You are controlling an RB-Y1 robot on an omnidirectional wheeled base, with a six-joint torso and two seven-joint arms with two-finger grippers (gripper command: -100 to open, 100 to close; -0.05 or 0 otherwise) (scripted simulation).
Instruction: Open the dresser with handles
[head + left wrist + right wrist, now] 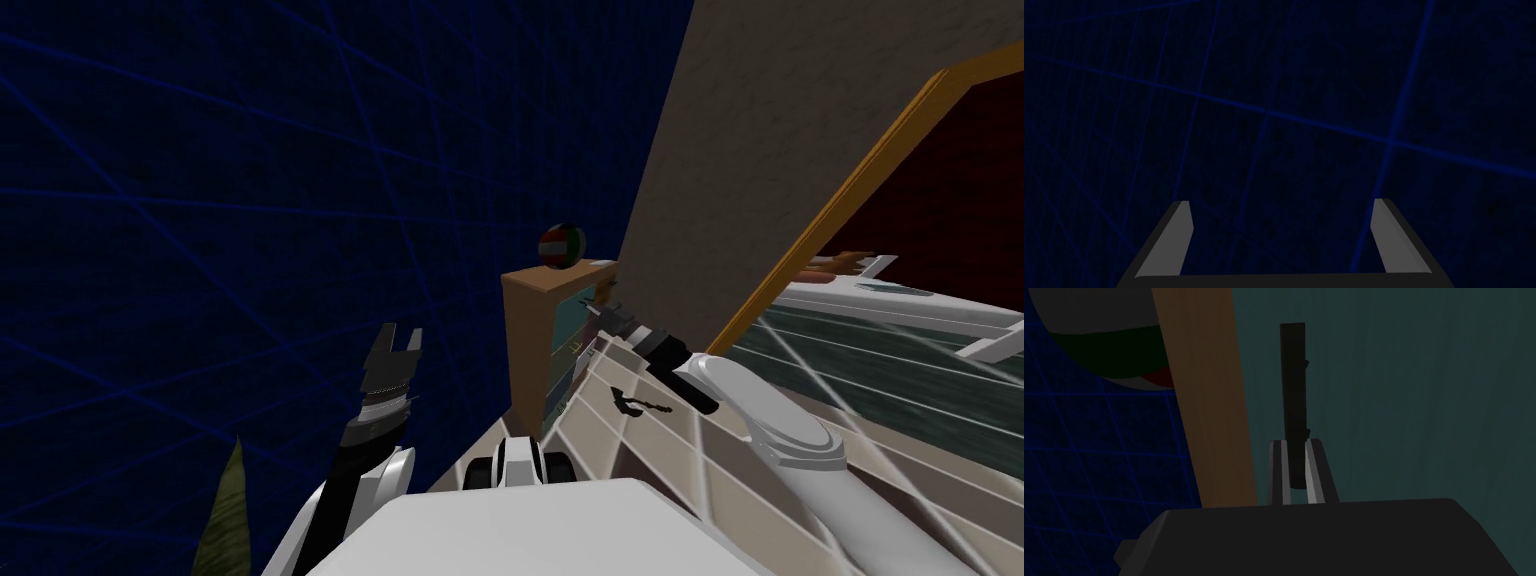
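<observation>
Dresser (527, 340): brown frame, far centre; looks heavy, should stay put
Teal front (1399, 388): flat and rigid; probably needs a straight, steady pull
Right tool (1294, 445): fingers clamped on the handle (1293, 378), near one end
Left tool (1282, 202): fingers spread wide, empty, raised at left
Handle: thin dark stiff bar; a mid-bar hold seems safer against slipping

Teal dresser front (1399, 388), black handle (1293, 388)

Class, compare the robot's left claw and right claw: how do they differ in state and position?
The left claw is open and holds nothing; the right claw is shut on the dark handle. The left claw hangs apart from the dresser; the right claw is at its teal front. Both have two light grey fingers.
</observation>
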